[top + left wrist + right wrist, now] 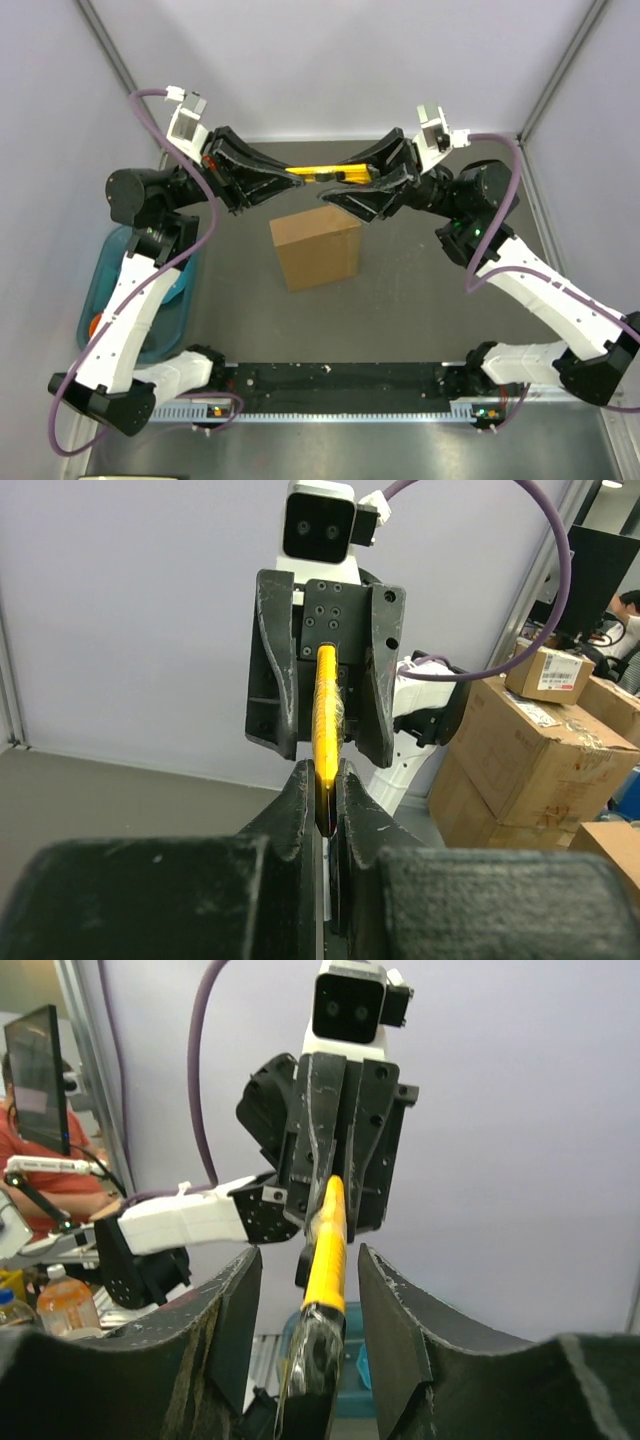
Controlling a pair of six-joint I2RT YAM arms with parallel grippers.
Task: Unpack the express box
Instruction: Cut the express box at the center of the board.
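The express box, plain brown cardboard, stands closed on the dark table beneath both grippers. Above it a yellow utility knife hangs level between the two arms. My left gripper is shut on one end of it; in the left wrist view the jaws pinch the yellow handle. My right gripper faces it from the other side. In the right wrist view its jaws straddle the knife with a gap on each side, so it is open.
A teal bin with an orange item sits at the table's left edge under the left arm. A black rail runs along the near edge. Grey walls close in the back and sides. Stacked cartons stand beyond the cell.
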